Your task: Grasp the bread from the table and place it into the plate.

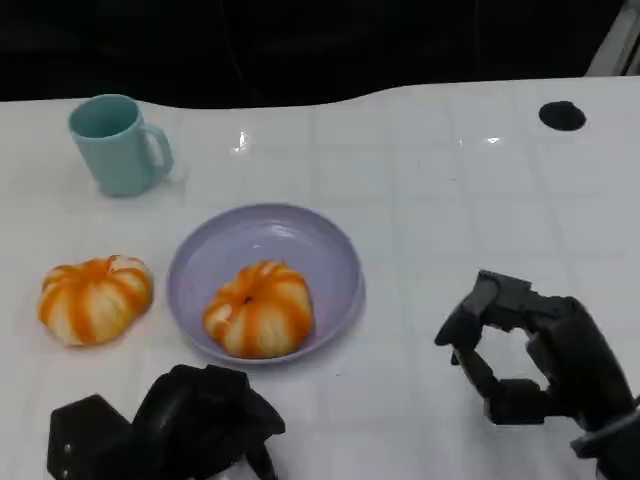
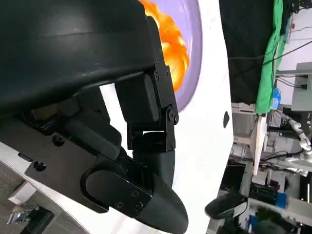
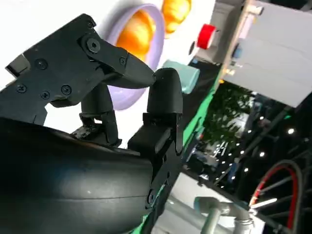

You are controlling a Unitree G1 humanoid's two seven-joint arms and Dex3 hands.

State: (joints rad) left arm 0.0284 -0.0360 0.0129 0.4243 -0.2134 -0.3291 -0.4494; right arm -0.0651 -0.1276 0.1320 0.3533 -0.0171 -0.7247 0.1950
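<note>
One orange-and-white striped bread (image 1: 260, 308) lies inside the lilac plate (image 1: 340, 250) at the table's middle. A second bread (image 1: 95, 298) sits on the table to the plate's left. My left hand (image 1: 170, 425) hovers low at the front edge, just before the plate, holding nothing, its fingers loosely bent. My right hand (image 1: 530, 360) is in motion above the table to the plate's right, fingers and thumb curved apart around empty air. The left wrist view looks past the left hand (image 2: 122, 122) to the bread (image 2: 170, 44) in the plate (image 2: 192, 73). The right wrist view shows the right hand (image 3: 112, 97), plate (image 3: 153, 53) and both breads (image 3: 134, 34) (image 3: 176, 12).
A teal mug (image 1: 118, 143) stands at the back left, seen as the mug (image 3: 187, 75) in the right wrist view too. A black round mark (image 1: 562, 116) lies at the far right of the white table. Open tabletop lies between the plate and my right hand.
</note>
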